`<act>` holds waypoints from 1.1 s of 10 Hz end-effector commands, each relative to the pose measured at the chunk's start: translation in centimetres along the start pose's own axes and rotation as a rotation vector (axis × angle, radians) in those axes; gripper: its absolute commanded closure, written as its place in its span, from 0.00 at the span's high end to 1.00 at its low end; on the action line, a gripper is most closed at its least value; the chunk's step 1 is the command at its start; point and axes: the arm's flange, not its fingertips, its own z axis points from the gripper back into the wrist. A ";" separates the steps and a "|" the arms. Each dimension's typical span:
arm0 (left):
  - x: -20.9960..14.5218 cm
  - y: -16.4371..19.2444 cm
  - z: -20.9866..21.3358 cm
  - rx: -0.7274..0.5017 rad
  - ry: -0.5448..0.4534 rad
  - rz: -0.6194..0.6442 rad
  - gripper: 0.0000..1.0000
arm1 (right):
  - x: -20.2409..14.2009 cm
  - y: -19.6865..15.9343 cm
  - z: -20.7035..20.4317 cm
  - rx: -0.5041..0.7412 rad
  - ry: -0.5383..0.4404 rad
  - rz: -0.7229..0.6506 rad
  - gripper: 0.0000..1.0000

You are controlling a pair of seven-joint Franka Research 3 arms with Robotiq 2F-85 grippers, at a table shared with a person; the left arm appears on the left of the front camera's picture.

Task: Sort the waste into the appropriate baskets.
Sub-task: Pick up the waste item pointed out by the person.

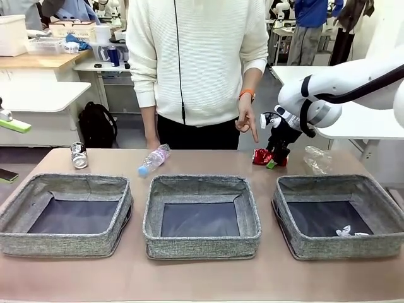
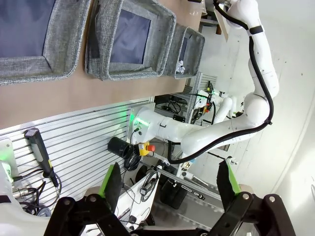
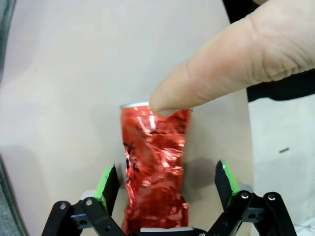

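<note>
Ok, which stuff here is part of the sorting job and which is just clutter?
Job: crushed red drink can; clear pink-labelled bottle; clear label-less bottle; silver drink can; small white scrap; three grey woven baskets.
Clutter: black backpack; white plastic box.

can shiny red; baskets grey woven, dark bases; left bottle pink label, blue cap; scrap white.
</note>
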 end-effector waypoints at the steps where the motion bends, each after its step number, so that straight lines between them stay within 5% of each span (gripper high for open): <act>1: 0.1 -0.1 0.2 -0.014 -0.001 -0.020 1.00 | 0.1 -0.6 0.4 0.008 -0.005 -0.024 1.00; 2: 0.1 -0.1 0.2 -0.014 -0.001 -0.020 1.00 | 0.1 -0.6 0.5 0.005 -0.007 -0.029 1.00; 5: 0.1 -0.1 0.2 -0.014 -0.001 -0.020 1.00 | -0.3 -0.4 0.9 0.039 -0.027 0.026 0.10; 6: 0.1 -0.1 0.2 -0.014 -0.001 -0.020 1.00 | -0.4 -0.4 1.0 0.040 -0.022 0.023 0.00; 11: 0.1 -0.1 0.2 -0.014 -0.001 -0.020 1.00 | -0.4 -0.3 1.4 0.091 -0.034 0.035 0.00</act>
